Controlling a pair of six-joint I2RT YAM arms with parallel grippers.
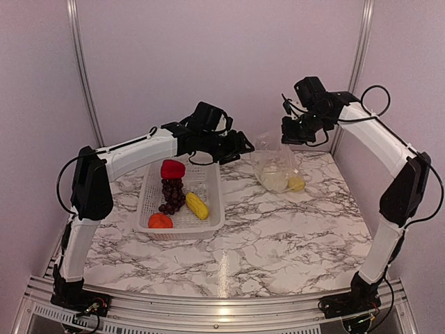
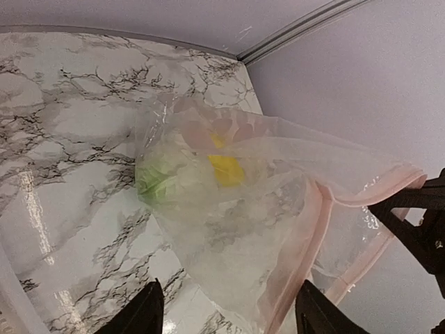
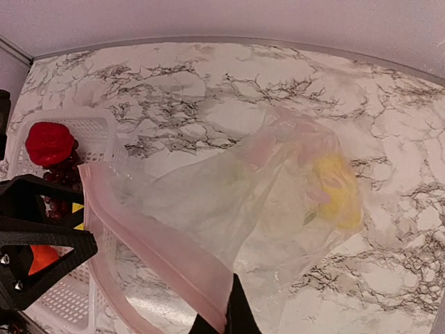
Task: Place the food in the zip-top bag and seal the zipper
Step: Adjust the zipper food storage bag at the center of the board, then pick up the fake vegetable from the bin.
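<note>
The clear zip-top bag hangs open over the table's back right, with a white cauliflower and a yellow corn piece inside. My right gripper is shut on the bag's pink zipper strip and holds the mouth up. My left gripper is open and empty just left of the mouth; in its wrist view its fingers stand wide apart before the bag. The red pepper, grapes, second corn and orange fruit lie in the basket.
The white perforated basket stands left of centre, under the left arm. Walls close the back and both sides, and a metal rail runs along the near edge.
</note>
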